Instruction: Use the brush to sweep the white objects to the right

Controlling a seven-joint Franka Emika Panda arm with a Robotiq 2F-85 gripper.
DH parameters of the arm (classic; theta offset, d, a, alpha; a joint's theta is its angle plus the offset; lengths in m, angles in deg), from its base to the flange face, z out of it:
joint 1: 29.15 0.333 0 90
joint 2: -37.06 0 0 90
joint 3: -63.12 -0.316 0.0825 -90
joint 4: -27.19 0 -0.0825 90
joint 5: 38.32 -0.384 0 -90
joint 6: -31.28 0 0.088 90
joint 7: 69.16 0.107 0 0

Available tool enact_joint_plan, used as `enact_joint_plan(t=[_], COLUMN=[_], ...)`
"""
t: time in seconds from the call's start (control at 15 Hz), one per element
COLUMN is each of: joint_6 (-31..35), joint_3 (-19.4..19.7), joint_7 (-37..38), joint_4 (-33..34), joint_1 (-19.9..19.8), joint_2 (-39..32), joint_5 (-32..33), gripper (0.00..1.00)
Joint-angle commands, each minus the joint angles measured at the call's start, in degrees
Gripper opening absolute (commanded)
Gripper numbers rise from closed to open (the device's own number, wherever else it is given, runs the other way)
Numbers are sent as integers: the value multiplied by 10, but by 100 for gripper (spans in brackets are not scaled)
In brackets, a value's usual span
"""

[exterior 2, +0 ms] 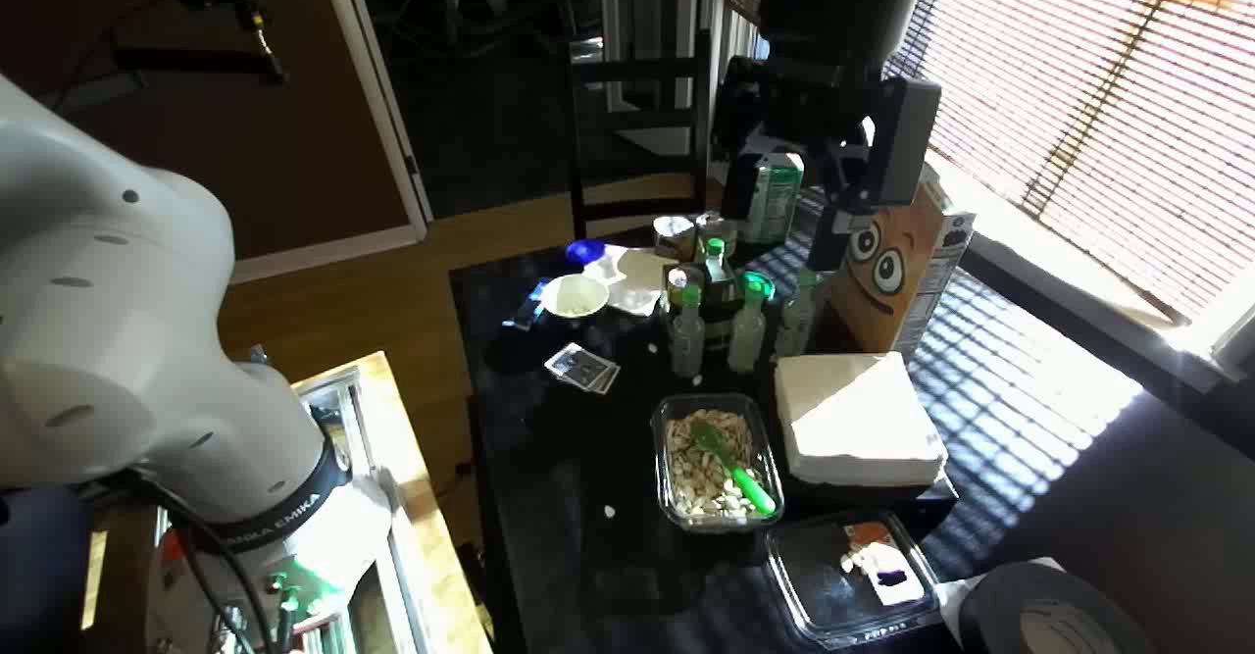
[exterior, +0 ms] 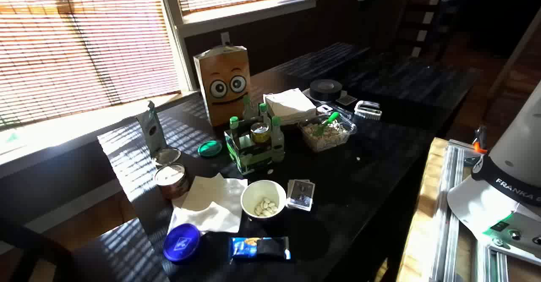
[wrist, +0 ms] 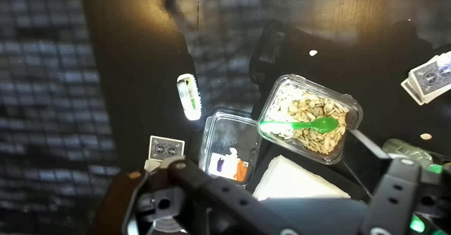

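Tool (exterior 2: 786,211) is held above tabletop (exterior 2: 549,487), fingers (exterior 2: 831,242) spread wide apart; white brush (wrist: 189,97) is seen lying near clear lid (wrist: 225,131); loose white seeds (wrist: 313,53) are scattered near seed-filled container (wrist: 322,87).

Strong sun comes through the blinds (exterior: 84,41) at the upper left of an exterior view, bleaching them and laying bright bars over part of the black table (exterior: 338,184), while the upper right sinks into near-black gloom. In an exterior view the blinds glare at the upper right, the windowsill (exterior 2: 1188,336) below them flares, and the white stack (exterior 2: 858,424) is half bleached, half shadowed. The wrist view carries soft-edged patches of light at the left and a warm sheen near the top, with the brush (wrist: 189,97) nearly burnt to white.
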Motion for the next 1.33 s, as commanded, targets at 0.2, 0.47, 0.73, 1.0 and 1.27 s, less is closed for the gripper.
enact_joint_plan(t=[0.2,0.47,0.73,1.0,1.27], joint_6=[-2,-2,-2,76,172], joint_3=[5,5,5,17,78], joint_7=[1,1,1,-8,-153], joint_4=[1,1,1,-17,-51], joint_1=[6,6,6,8,-4], joint_2=[0,0,0,-15,-54], joint_5=[1,1,1,-35,-150], gripper=[100,100,100,100,100])
